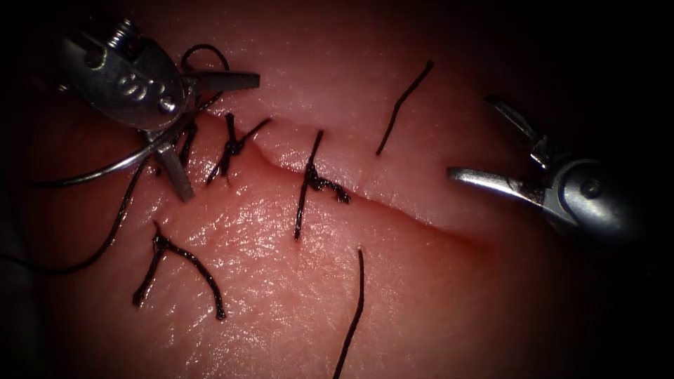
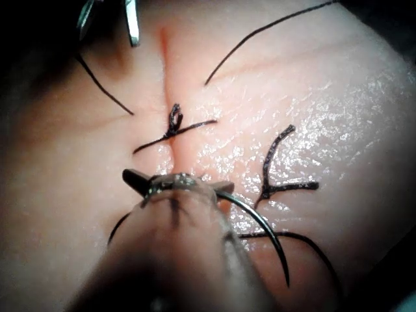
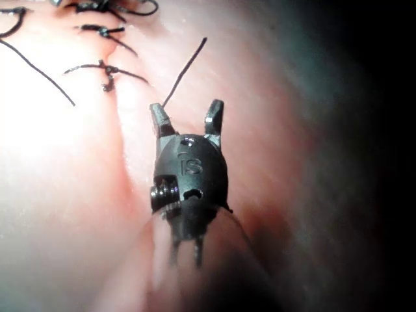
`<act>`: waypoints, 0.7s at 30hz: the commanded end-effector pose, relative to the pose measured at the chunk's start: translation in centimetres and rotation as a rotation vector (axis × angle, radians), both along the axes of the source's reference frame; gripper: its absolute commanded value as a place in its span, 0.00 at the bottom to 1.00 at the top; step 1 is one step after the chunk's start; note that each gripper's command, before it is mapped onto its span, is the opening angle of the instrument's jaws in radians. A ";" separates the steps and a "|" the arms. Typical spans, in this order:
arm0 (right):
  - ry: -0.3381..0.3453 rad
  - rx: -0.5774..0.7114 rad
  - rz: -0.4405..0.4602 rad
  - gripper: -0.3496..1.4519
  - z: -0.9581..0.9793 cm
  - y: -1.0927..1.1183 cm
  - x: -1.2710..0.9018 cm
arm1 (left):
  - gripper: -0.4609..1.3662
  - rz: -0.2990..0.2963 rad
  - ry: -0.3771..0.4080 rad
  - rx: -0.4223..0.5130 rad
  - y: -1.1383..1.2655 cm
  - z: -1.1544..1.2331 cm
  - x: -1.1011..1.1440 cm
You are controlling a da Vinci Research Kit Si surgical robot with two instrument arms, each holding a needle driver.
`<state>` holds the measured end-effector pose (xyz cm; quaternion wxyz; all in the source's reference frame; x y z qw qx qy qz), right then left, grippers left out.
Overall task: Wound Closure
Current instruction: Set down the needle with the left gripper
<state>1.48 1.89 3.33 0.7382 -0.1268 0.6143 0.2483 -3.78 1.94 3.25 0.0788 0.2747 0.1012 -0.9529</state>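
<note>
Left pincer point(image 1: 223, 139): jaws spread wide, one pointing toward the cut point(image 1: 421, 217), the other down over the tissue point(image 1: 281, 295). Clamped on nothing that I can see. The needle point(image 1: 105, 168) arcs across close to the jaw hinge and runs out to the left of the cut. In the left wrist view its point point(image 2: 286, 281) looks free above the surface, not in the tissue. Whether the throat of the jaws touches the needle: cannot tell.

Right pincer point(image 1: 470, 137): jaws apart, empty, well right of the cut's open stretch.

Thread point(image 1: 112, 231) trails from the needle on the left side and loops near the left tool. Three knotted stitches point(image 1: 316, 181) cross the cut. Cut ends point(image 1: 404, 105) lie loose on both sides.

Risks, judged:
- An unclamped needle may roll or slide off, losing its orientation.
- The loop by the left tool may snag a jaw or an earlier knot.
- Loose ends could be mistaken for live thread.
</note>
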 end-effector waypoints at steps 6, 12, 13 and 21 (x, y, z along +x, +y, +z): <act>0.004 0.001 -0.014 0.95 0.00 0.00 0.02 | 0.88 0.082 0.126 0.001 -0.04 -0.12 0.26; 0.003 0.001 -0.013 0.95 0.00 -0.01 0.03 | 0.91 0.151 0.217 -0.003 -0.03 -0.23 0.47; 0.005 0.001 -0.016 0.95 0.00 -0.01 0.03 | 0.93 0.170 0.225 -0.008 -0.01 -0.24 0.50; 0.005 0.001 -0.016 0.95 0.00 -0.01 0.03 | 0.92 0.309 0.250 -0.154 0.19 -0.40 0.46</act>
